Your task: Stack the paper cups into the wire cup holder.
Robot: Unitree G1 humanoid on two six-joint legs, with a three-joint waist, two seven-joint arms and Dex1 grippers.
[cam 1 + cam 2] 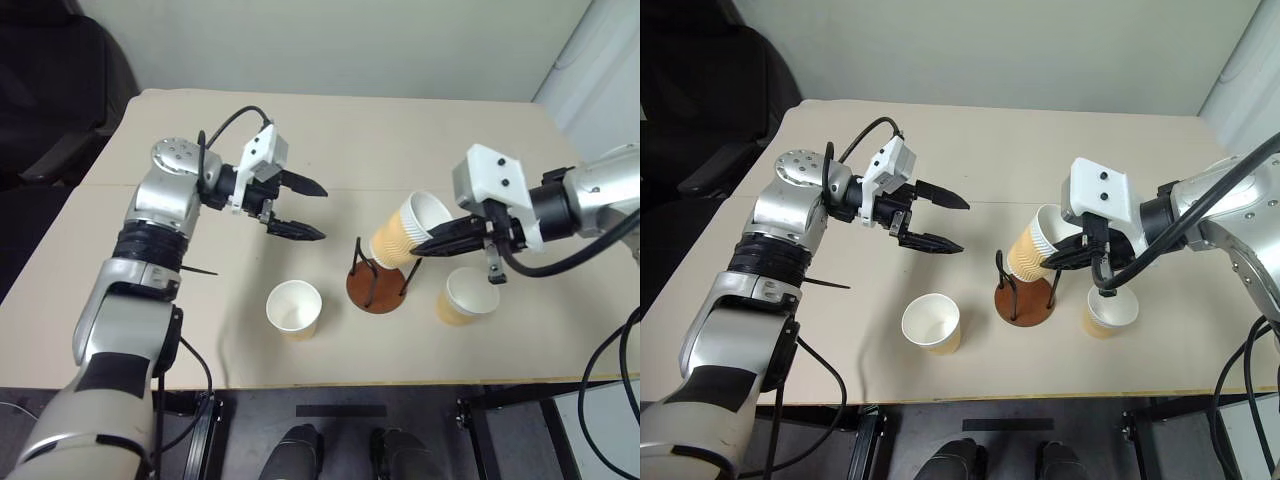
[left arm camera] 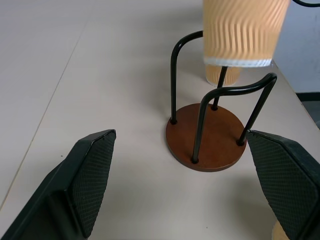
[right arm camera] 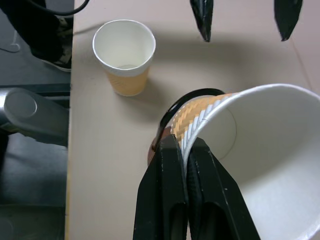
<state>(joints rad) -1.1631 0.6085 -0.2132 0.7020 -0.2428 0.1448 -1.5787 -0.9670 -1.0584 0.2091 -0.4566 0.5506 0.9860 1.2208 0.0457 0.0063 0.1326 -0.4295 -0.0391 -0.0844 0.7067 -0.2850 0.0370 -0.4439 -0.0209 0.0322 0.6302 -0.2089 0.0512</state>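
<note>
**First cup held above the holder; no cup seated yet**

Landmark: the wire cup holder, a round reddish-brown disc base with thin black wire loops, standing on the beige counter.

The right gripper is clenched on the rim of one tan ribbed paper cup with a white interior, one finger inside the wall and one outside; the cup hangs tilted just above the holder's loops, its base toward the holder; it has not entered the loops.

The left gripper is released, its fingers spread wide and grasping nothing; it hangs above the counter, apart from the holder on the robot's left.

A second paper cup stands upright near the holder on the robot's left; a third paper cup stands upright just beside the holder on the robot's right.

Progress, as judged: the holder is empty; one cup is in transfer; two cups remain to be picked up and nested.
</note>
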